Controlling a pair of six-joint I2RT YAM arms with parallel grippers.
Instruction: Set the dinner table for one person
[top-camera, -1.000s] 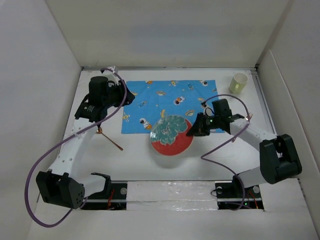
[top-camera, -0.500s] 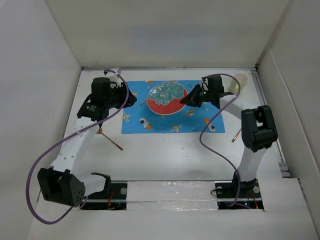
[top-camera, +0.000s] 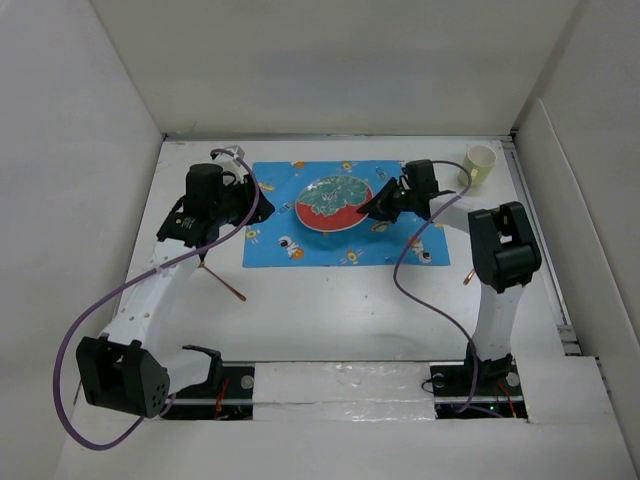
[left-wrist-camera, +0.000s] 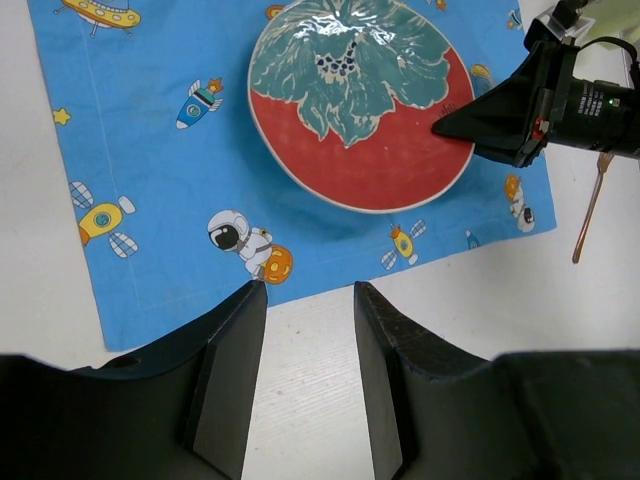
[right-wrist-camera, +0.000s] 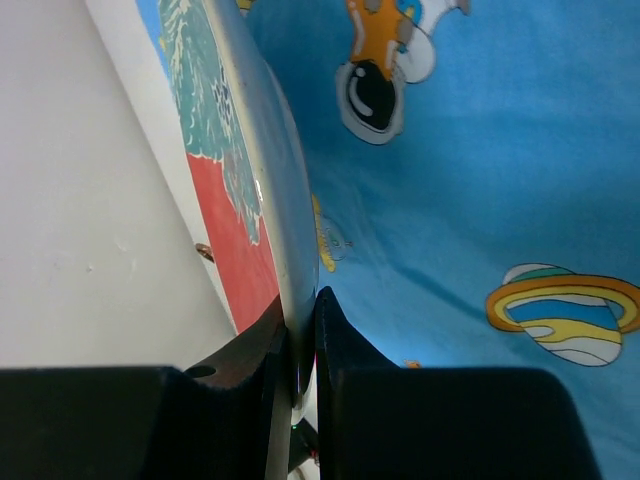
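While viewing from above, we logged the flower-print plate (top-camera: 335, 203) over the blue placemat (top-camera: 330, 250) on the dinner table (top-camera: 330, 320), judged unreleased. The cup (top-camera: 479, 165), left copper utensil (top-camera: 222, 278) and right copper utensil (top-camera: 470, 272) lay off the mat, unplaced.

Left wrist: the left gripper (left-wrist-camera: 308, 290) hovered at the mat's edge, fingers apart, empty.

Right wrist: the right gripper (right-wrist-camera: 300, 310) pinched the plate's rim, arm outstretched.

A lab test cell: white panel walls (top-camera: 330, 70) enclose the dinner table (top-camera: 330, 315).
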